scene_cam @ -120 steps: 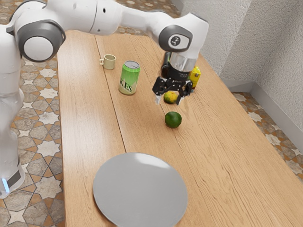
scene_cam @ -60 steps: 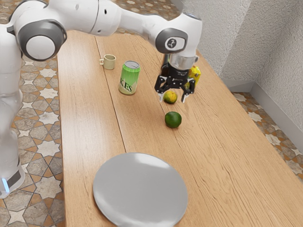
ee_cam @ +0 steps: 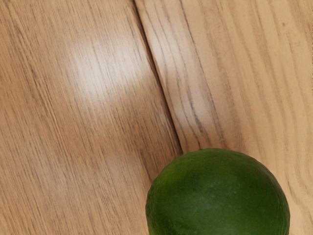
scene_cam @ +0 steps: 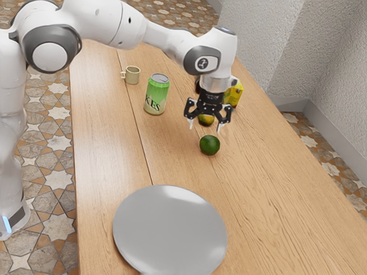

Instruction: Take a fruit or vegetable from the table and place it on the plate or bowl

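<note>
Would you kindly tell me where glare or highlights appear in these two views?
Wrist view: a pale glare patch on the table wood, apart from the lime. Exterior view: a soft sheen on the grey plate, brightest towards its far side.

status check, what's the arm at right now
Pincer open, empty. Lime on table just below it, ungrasped. Yellowish fruit close behind pincer.

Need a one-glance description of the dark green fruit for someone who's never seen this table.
On the wooden table, start at the grey plate and head toward the black gripper. The lime lies on bare wood just short of it. It is round and solid dark green; the neighbouring fruit is yellowish, the green can tall.
</note>
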Robot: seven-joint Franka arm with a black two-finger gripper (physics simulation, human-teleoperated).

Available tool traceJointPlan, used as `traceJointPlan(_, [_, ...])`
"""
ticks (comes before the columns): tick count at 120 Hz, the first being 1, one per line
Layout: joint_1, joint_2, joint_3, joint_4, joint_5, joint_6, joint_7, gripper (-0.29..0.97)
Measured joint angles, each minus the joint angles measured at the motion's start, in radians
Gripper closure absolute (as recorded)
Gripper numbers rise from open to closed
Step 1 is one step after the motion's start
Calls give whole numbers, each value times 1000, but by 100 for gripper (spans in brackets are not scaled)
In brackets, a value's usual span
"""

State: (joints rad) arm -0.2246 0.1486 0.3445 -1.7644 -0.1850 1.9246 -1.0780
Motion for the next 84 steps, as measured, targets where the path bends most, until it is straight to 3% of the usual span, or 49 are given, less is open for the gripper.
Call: traceJointPlan(84, [1, 105, -12, 14, -38, 83, 132, 0])
